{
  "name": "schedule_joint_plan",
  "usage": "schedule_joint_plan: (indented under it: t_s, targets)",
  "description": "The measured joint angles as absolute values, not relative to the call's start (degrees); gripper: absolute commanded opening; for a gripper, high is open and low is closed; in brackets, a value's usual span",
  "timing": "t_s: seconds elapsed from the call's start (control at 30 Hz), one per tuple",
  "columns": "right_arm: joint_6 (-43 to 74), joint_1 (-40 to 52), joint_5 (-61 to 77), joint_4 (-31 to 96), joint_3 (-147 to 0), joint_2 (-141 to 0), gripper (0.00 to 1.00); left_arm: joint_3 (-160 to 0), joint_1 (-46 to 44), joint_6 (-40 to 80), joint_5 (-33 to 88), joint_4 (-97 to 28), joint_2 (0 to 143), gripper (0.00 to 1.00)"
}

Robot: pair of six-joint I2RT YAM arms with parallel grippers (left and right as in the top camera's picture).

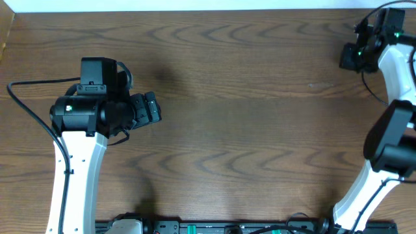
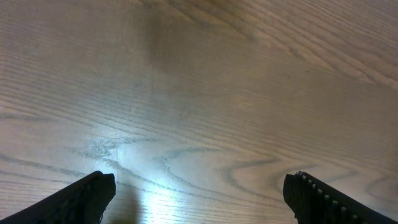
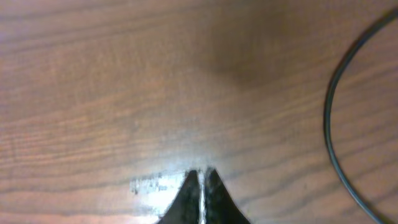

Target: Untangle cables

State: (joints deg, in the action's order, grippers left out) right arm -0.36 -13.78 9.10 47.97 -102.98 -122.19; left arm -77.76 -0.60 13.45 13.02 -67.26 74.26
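Shows the right hand clamped shut, tips low over the tabletop near the far right corner, nothing visibly pinched between them. Shows the left hand spread wide above bare wood on the opposite side, gripping nothing. Offers one candidate for the cables: a thin black cord curving near the right hand, apart from it; cannot tell whether a cable or the arm's own lead. No tangle in sight. Probably best done this way: open the right hand, centre it across a single strand, close gently, lift slowly, and bring the left hand over to pin the rest before drawing loops apart. No brand, label or legible writing anywhere.
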Motion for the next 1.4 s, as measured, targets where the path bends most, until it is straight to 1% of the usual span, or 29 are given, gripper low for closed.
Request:
schedule_joint_plan:
  t_s: [0.2, 0.33, 0.6, 1.0, 1.4]
  targets:
    - [-0.7, -14.6, 9.1, 57.2, -116.4, -131.2, 0.01, -77.8, -0.6, 13.5, 13.0, -67.3, 74.3, 0.92]
    - [-0.7, -15.3, 9.1, 60.6, -120.2, -135.7, 0.01, -77.8, -0.6, 13.5, 13.0, -67.3, 74.3, 0.92]
    - [-0.7, -16.1, 9.0, 62.6, -120.4, -140.7, 0.01, -77.8, -0.6, 13.5, 13.0, -67.3, 74.3, 0.92]
    - [-0.7, -18.2, 5.3, 63.6, -120.5, -141.3, 0.01, -77.8, -0.6, 13.5, 13.1, -68.4, 74.3, 0.92]
    - [-0.7, -28.6, 3.4, 64.1, -120.2, -141.3, 0.01, -77.8, -0.6, 13.5, 13.1, -68.4, 74.3, 0.92]
